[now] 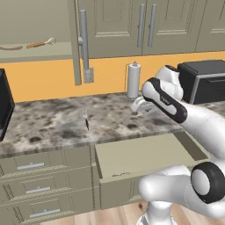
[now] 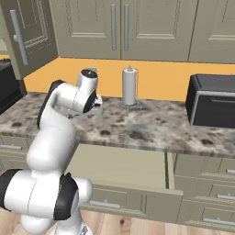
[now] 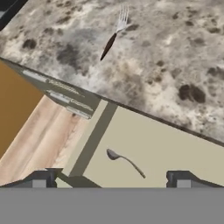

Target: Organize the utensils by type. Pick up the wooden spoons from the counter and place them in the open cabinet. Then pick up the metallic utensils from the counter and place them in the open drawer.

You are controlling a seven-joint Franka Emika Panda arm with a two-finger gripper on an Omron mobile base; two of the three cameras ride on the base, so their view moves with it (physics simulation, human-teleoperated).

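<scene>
Both wooden spoons lie on the shelf of the open cabinet [image 1: 35, 56]: the darker brown one [image 1: 11, 47] on the left, the orange-brown one with a pale bowl [image 1: 41, 44] on the right. The fork [image 1: 86, 119] [image 3: 114, 33], silver tines and a reddish-brown handle, rests on the counter [image 1: 48, 123]. The grey metal spoon [image 3: 124, 161] lies inside the open drawer [image 1: 145, 154] [image 3: 175, 153], near its left wall. My gripper [image 1: 137, 105] [image 2: 97, 108] [image 3: 109, 180] hangs open over the counter's front and the drawer, with nothing between its fingers.
A paper towel roll [image 1: 133, 80] [image 2: 129, 86] stands at the back of the counter. To its right sits a black box-shaped appliance [image 1: 202, 81] [image 2: 213, 101], and another black appliance [image 1: 4, 105] sits at the far left. The cabinet door [image 2: 27, 32] juts out. Narrow stacked drawers [image 1: 35, 184] are shut.
</scene>
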